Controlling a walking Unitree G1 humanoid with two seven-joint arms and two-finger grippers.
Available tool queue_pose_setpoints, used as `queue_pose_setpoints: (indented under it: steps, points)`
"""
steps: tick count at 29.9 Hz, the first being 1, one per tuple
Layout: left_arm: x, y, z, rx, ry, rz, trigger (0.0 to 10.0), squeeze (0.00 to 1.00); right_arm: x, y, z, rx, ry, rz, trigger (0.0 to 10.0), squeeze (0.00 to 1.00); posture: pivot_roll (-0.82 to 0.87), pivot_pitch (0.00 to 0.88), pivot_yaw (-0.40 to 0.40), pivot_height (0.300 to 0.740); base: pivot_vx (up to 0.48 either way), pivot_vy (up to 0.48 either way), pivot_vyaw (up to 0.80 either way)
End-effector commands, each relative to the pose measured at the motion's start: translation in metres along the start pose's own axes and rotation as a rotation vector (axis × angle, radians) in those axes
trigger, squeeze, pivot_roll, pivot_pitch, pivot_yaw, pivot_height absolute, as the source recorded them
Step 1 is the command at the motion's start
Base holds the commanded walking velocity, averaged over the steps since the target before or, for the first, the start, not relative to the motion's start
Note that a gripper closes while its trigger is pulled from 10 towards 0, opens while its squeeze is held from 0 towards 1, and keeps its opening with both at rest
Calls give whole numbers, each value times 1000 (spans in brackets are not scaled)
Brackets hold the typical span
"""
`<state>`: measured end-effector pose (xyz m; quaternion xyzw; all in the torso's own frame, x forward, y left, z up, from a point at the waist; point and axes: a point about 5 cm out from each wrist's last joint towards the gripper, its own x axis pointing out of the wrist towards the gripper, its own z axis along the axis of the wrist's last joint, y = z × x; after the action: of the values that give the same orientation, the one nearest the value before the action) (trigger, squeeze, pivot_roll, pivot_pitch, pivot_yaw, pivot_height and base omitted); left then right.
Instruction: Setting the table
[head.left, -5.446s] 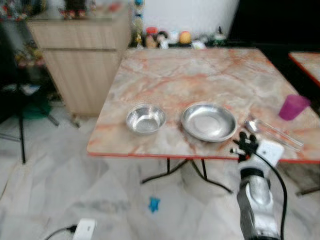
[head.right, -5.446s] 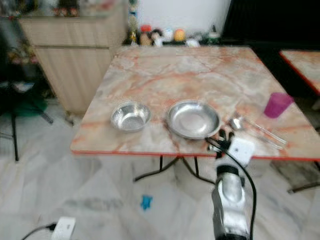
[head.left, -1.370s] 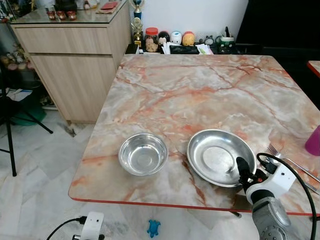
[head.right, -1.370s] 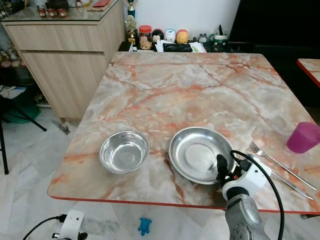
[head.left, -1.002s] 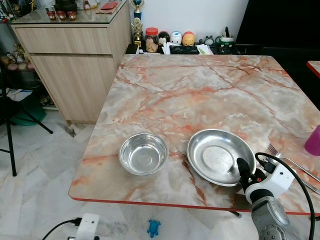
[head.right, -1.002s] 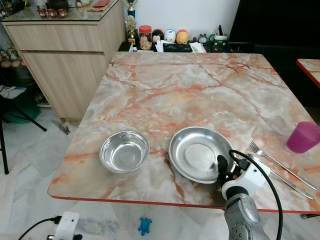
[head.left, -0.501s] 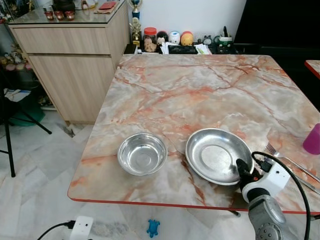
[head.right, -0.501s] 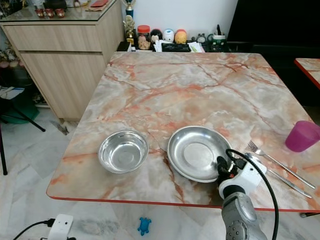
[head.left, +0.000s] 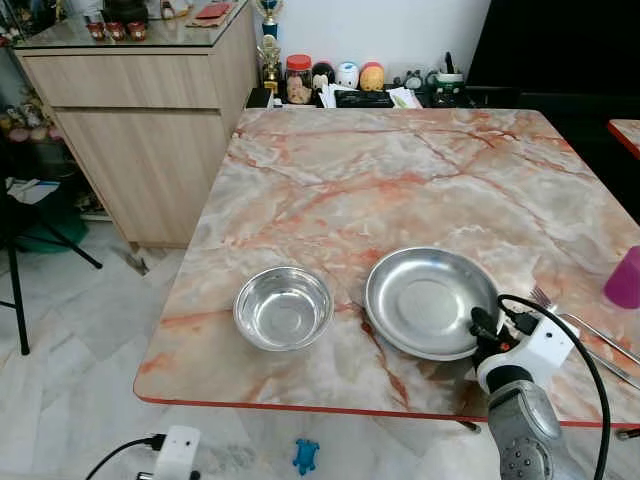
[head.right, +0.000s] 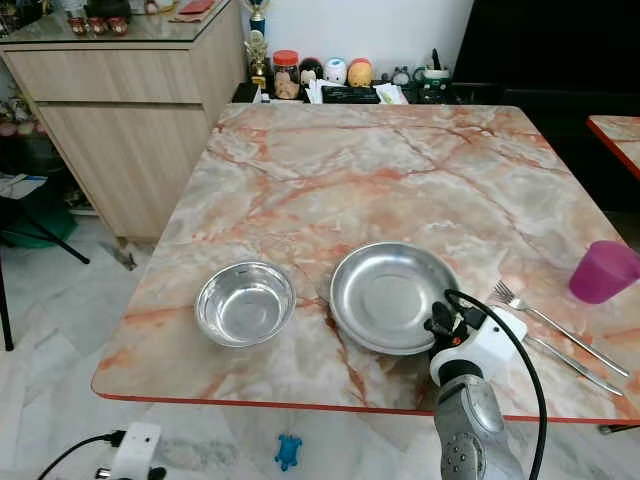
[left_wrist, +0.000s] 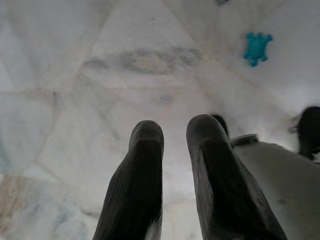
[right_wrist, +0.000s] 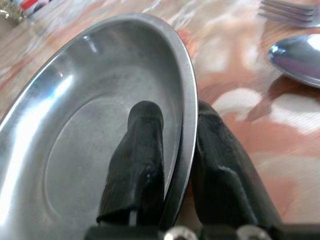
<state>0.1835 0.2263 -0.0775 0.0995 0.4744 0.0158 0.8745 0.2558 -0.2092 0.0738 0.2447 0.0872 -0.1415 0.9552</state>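
Note:
A round steel plate (head.left: 425, 300) lies near the front edge of the marble table (head.left: 400, 170). My right gripper (head.left: 485, 325) is shut on the plate's near right rim. In the right wrist view, one finger (right_wrist: 142, 150) lies inside the plate (right_wrist: 85, 125) and the other under its rim. That side looks slightly raised, with shadow beneath it. A steel bowl (head.left: 283, 307) stands just left of the plate. To the right lie a fork (head.left: 575, 322) and spoon (right_wrist: 300, 55), with a pink cup (head.left: 625, 278) beyond them. My left gripper (left_wrist: 172, 127) hangs over the floor, fingers close together and holding nothing.
A wooden cabinet (head.left: 140, 110) stands beyond the table's left corner, and jars and small figures (head.left: 340, 78) line the far edge. On the tiled floor lies a teal toy (head.left: 306, 455). A black stand leg (head.left: 15, 300) is at far left.
With my right gripper shut on its rim, the plate has shifted a little toward the bowl and away from the table's front edge. The bowl, fork and cup have not moved.

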Motion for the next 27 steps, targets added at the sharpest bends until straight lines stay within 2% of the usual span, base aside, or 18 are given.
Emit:
queue_pose_setpoints:
  steps: [1,3,4,5,6,9,11,13,18,27]
  points:
    - [-1,-1,-8,-1,20,-8,10000,0,0,-1,10,20,-72,-6,0,0,37,20,-5,740,0,0,0]
    - [0,-5,-5,4,15,-8,10000,0,-2,7,19,37,-144,35,0,0,37,20,-4,740,0,0,0]
    - [0,-7,-4,4,11,-6,10000,0,-3,11,24,50,-186,52,4431,0,37,20,-4,740,0,0,0]
    - [0,-10,-3,5,7,-6,10000,0,-4,14,29,64,-224,60,4431,0,37,20,-2,740,0,0,0]
    - [1,-15,1,3,-3,-4,10000,0,-6,18,39,86,-291,75,10000,0,37,20,-2,740,0,0,0]
    - [2,-18,4,-4,-13,0,10000,0,-7,21,46,84,-336,92,10000,0,37,20,-2,740,0,0,0]
    - [2,-19,8,-14,-28,4,10000,0,-10,33,59,95,-424,170,10000,0,37,20,-2,740,0,0,0]
    - [2,-18,9,-24,-35,6,10000,0,-11,37,61,108,-440,191,10000,0,37,19,-2,740,0,0,0]
    - [1,-8,6,-73,-33,26,10000,0,-14,57,65,45,-461,295,10000,0,38,12,-1,740,0,0,0]
    - [-2,1,-12,-122,2,55,10000,0,-13,61,66,35,-478,318,10000,0,38,0,-4,740,0,0,0]
